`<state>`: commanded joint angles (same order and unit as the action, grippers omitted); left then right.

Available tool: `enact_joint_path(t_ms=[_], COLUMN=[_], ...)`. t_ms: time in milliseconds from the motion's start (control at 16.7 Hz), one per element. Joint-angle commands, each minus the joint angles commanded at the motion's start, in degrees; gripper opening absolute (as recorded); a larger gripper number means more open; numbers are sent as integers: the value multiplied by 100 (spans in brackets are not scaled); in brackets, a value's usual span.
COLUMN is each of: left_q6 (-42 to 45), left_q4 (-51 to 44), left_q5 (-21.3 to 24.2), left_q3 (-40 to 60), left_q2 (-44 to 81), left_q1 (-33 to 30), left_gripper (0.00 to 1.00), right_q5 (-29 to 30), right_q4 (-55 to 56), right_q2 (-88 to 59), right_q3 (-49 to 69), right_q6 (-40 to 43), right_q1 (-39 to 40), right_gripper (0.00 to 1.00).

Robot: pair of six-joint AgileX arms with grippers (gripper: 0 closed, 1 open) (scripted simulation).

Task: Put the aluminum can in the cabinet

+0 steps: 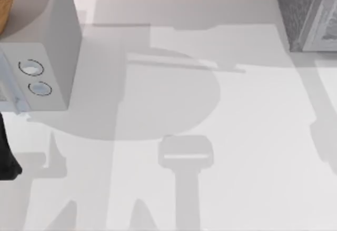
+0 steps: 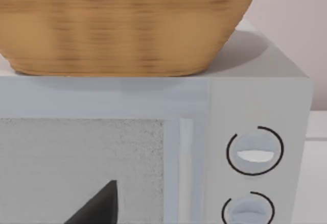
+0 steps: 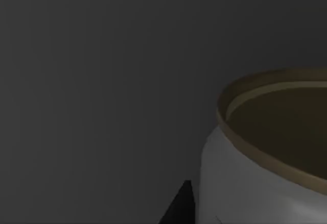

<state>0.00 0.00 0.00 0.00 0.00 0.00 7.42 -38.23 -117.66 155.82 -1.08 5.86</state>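
Observation:
The aluminum can point(image 3: 255, 183) stands upright close to my right wrist camera, white-bodied with a dull gold rim and recessed top, in a dim, dark grey surround. A dark tip of my right gripper point(image 3: 179, 211) shows just beside the can's wall; I cannot tell whether it touches. The cabinet point(image 1: 305, 15) sits at the table's far right corner, dark grey speckled on its side, with a paler framed front. My left gripper point(image 2: 97, 208) hangs in front of the grey box's window.
A smooth pale grey box point(image 1: 50, 41) with two round knobs point(image 1: 31, 68) stands at the far left, with a wicker basket point(image 2: 122, 25) on top. A dark part of my left arm point(image 1: 8, 157) shows at the left edge. The white table point(image 1: 210, 162) spreads between the boxes.

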Motion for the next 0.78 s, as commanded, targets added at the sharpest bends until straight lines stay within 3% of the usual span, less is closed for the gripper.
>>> enact_joint_path(t_ms=[480,780], left_q6=[0,0], left_q4=[0,0], left_q5=[0,0], left_q3=[0,0], left_q2=[0,0], left_q1=[0,0], left_gripper=[100,100], right_q5=[-33,-33], right_q4=[-58,-58], right_q2=[-185,-185], right_q3=[234,234], right_q6=[6,6], right_q1=[-30,-30], right_gripper=[0,38])
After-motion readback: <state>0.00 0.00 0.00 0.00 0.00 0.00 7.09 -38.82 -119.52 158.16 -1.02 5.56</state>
